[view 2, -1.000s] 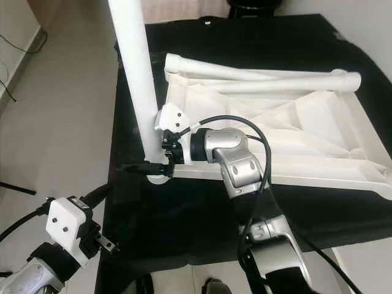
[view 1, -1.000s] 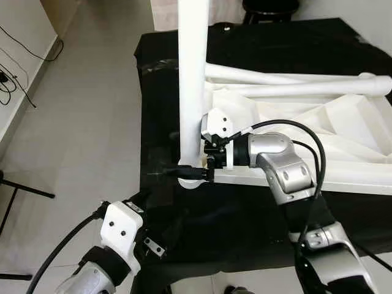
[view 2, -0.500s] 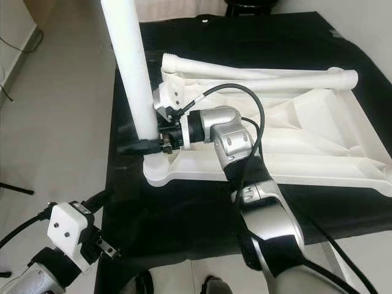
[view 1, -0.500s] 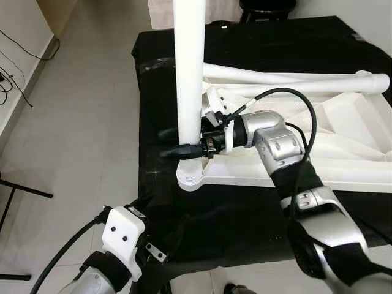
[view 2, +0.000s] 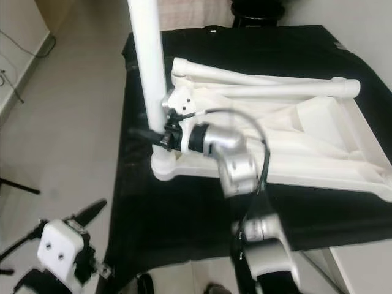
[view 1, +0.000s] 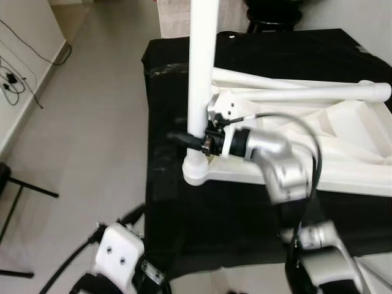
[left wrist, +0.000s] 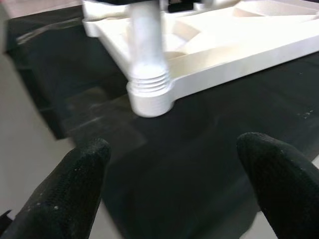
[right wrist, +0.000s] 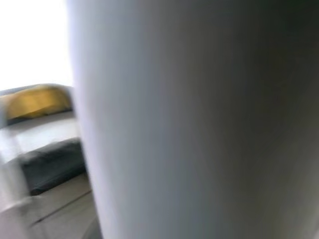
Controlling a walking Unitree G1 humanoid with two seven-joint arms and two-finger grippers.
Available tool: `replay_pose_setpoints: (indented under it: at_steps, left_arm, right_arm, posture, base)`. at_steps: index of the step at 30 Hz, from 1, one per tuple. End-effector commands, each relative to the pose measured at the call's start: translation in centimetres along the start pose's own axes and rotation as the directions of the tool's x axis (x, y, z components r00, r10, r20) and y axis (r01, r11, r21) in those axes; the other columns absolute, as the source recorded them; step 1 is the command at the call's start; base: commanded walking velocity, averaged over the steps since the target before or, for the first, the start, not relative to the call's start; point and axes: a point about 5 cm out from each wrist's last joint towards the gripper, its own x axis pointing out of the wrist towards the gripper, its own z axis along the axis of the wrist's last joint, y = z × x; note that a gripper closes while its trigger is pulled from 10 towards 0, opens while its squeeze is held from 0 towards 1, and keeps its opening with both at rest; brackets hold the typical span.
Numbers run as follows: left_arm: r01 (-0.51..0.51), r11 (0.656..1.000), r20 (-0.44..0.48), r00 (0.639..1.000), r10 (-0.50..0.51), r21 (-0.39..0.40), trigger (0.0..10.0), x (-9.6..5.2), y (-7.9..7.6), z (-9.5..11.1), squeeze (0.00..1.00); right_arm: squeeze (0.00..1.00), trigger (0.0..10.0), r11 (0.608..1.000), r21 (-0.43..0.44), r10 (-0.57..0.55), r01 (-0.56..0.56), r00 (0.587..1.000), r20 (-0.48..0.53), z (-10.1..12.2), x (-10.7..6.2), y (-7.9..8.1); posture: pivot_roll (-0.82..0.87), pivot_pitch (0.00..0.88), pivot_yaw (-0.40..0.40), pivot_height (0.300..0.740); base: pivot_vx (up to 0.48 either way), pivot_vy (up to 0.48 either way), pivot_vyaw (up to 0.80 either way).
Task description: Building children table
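One white table leg point(view 1: 202, 79) stands upright in the corner socket point(view 1: 197, 173) of the upside-down white tabletop point(view 1: 343, 177), the corner nearest the robot's left. You can see the threaded ribs at the foot of the leg in the left wrist view, sitting right at the socket. Two more legs point(view 2: 257, 86) lie flat across the far side of the tabletop, crossing each other at a shallow angle.

Right gripper point(view 1: 187, 139) is clamped around the standing leg low down, just above the socket, black fingers pinching it from both sides, one fingertip poking out past the leg on the left. Its wrist view is basically a blurry wall of white leg point(right wrist: 199, 119).

Left gripper point(left wrist: 174, 194) hangs low near the robot's body, off the near-left edge, fingers spread wide with nothing between them.

Everything sits on a black cloth point(view 1: 245, 220) covering the work surface, with pale tiled floor point(view 1: 86, 135) to the left.
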Motion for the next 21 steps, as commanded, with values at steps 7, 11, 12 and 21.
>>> replay_pose_setpoints:
  at_steps: [7,11,12,21]
  left_arm:
    - [0.055,0.998,0.061,0.997,-0.057,0.034,10.0,1.6,0.4,-0.2,0.00]
    - [0.061,0.998,0.064,0.996,-0.063,0.033,10.0,1.7,0.4,-0.2,0.00]
    - [0.060,0.998,0.067,0.996,-0.062,0.027,10.0,1.7,0.4,-0.2,0.00]
    - [0.056,0.998,0.078,0.995,-0.057,0.006,10.0,1.7,0.3,-0.3,0.00]
  right_arm:
    - [0.00,0.0,0.986,0.034,-0.150,0.166,0.951,-0.271,-3.4,-0.5,-1.2]
    - [0.00,0.0,0.989,0.034,-0.129,0.142,0.956,-0.263,-3.1,-0.1,-0.9]
    - [0.00,10.0,0.994,0.042,-0.086,0.100,0.964,-0.252,-2.7,0.3,-0.3]
    - [1.00,10.0,0.994,0.044,0.108,-0.102,0.981,-0.160,-0.4,1.1,-0.3]
  posture:
    - [0.08,0.216,-0.021,0.740]
    - [0.08,0.214,-0.019,0.740]
    - [0.09,0.206,-0.017,0.740]
    - [0.09,0.196,-0.023,0.740]
  base:
    - [0.000,0.000,0.00]
    - [0.000,0.000,0.00]
    - [0.000,0.000,0.00]
    - [0.000,0.000,0.00]
